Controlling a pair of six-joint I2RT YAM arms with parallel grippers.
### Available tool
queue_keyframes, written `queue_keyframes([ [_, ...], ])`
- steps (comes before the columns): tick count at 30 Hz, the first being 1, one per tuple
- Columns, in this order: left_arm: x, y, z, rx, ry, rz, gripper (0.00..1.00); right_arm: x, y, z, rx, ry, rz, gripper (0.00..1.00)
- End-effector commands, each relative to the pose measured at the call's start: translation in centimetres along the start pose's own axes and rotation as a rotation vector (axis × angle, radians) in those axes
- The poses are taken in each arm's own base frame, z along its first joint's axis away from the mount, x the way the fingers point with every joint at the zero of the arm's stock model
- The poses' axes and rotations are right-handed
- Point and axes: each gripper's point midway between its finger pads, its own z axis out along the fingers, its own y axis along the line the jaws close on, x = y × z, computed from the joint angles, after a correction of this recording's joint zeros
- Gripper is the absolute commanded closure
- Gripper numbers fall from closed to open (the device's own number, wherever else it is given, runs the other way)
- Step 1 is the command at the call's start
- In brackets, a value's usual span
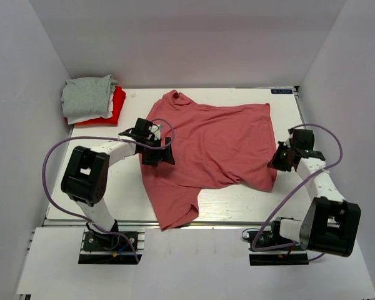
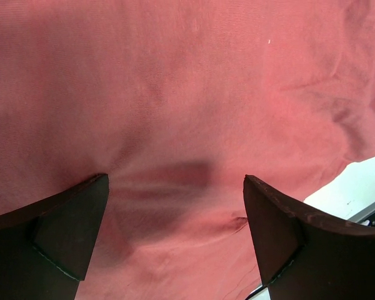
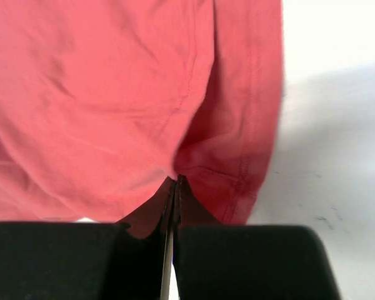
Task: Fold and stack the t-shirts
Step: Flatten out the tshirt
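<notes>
Working from the white table (image 1: 237, 209) inward, treat the salmon-pink t-shirt (image 1: 219, 140), spread rumpled across the middle with its neck toward the far left, as 1 sheet to keep taut. Leave the folded pile (image 1: 90, 100) of grey, white and red shirts in the far-left corner alone. Rely on the right gripper (image 1: 282, 159), jaws pinched shut on the shirt's right edge; lower the left gripper (image 1: 157, 153), jaws wide apart just above the cloth, close, then lift the 2 together.
</notes>
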Motion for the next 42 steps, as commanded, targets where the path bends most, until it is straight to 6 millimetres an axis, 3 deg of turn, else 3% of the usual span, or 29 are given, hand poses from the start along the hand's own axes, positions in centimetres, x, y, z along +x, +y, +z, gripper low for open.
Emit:
queue_keyframes([
  [1, 2.0, 2.6, 0.0, -0.118, 0.047, -0.013, 0.00, -3.6, 0.0, -2.7, 0.058, -0.114, 0.004, 1.00],
  [7, 2.0, 3.3, -0.4, -0.151, 0.056, -0.027, 0.00, -4.6, -1.9, -3.6, 0.189, -0.117, 0.026, 1.00],
  [12, 1.2, 3.7, -0.7, -0.172, 0.037, -0.031, 0.00, -6.8, -1.8, -3.6, 0.201, -0.150, 0.034, 1.00],
  [23, -0.4, 3.9, -1.4, -0.197, -0.025, 0.018, 0.00, -12.8, -1.0, -1.3, 0.169, -0.235, -0.015, 1.00],
  [27, -0.8, 3.0, -1.4, -0.167, -0.042, 0.046, 0.00, -13.6, -1.2, 0.0, 0.175, -0.210, -0.026, 1.00],
  [30, -1.2, 2.4, -1.3, -0.136, -0.054, 0.052, 0.00, -12.9, -1.8, 1.7, 0.184, -0.152, -0.027, 1.00],
  [35, -2.7, 1.6, -1.2, -0.102, -0.095, 0.066, 0.00, -14.3, -1.5, 2.9, 0.169, -0.156, -0.047, 1.00],
  [36, -2.6, 1.4, -1.2, -0.090, -0.091, 0.076, 0.00, -13.6, -1.8, 3.6, 0.176, -0.116, -0.049, 1.00],
  [38, -3.2, 0.9, -1.5, -0.076, -0.098, 0.089, 0.00, -14.4, -1.5, 3.4, 0.176, -0.114, -0.054, 0.77],
  [39, -3.2, 0.9, -1.5, -0.076, -0.098, 0.089, 0.00, -14.0, -1.7, 3.5, 0.181, -0.095, -0.048, 0.59],
  [42, -4.2, 0.2, -2.3, -0.062, -0.114, 0.105, 0.00, -13.2, -1.7, 2.4, 0.184, -0.095, -0.043, 0.32],
])
